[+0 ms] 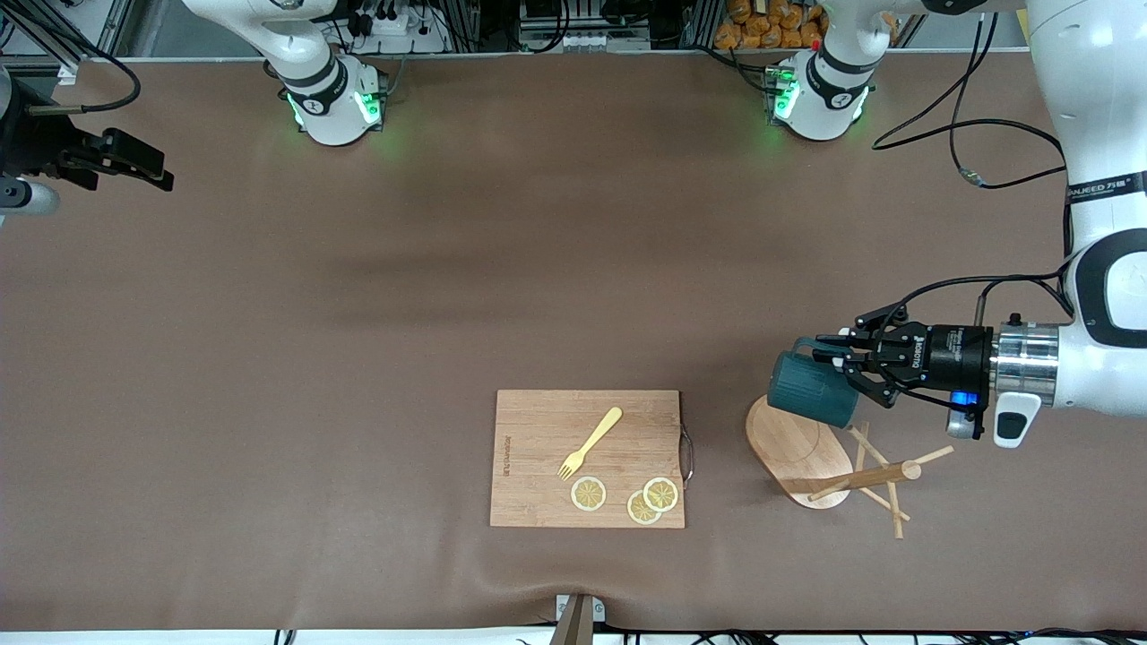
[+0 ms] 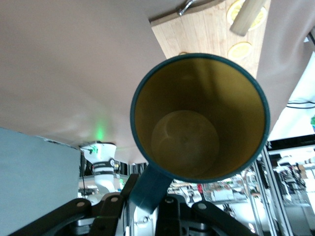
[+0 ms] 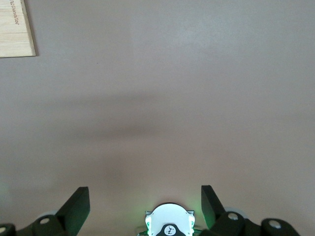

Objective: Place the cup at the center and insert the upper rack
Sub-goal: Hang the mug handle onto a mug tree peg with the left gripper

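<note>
In the front view, the left gripper (image 1: pixel 840 360) is held level in the air over the worktop (image 1: pixel 358 340) at the left arm's end, its fingers closed on the handle of the cup (image 1: pixel 811 389). The cup hangs on its side, tilted, above the oval base of the upper rack (image 1: pixel 800 451); cup and base do not touch. The upper rack stands upright on the worktop, thin pegs sticking out from its round post. Just beside it, toward the right arm's end, sits a rectangular cutting board (image 1: pixel 538 430) carrying a yellow fork (image 1: pixel 590 442) and three lemon slices (image 1: pixel 652 500), the slices nearer the front camera than the fork. The right gripper (image 1: pixel 134 166) waits in the air over the right arm's end of the worktop, well apart from everything else. In the left wrist view, the cup (image 2: pixel 197 118) fills the middle, its mustard-yellow inside facing the camera and bare, its teal handle running down between the dark fingers (image 2: pixel 103 216) that pinch it; the cutting board (image 2: pixel 206 29) shows past its rim. In the right wrist view, the right gripper (image 3: pixel 145 206) has its fingers (image 3: pixel 76 206) spread wide with nothing between them, over bare worktop (image 3: pixel 162 98), with a corner of the cutting board (image 3: pixel 15 27) at the edge.
</note>
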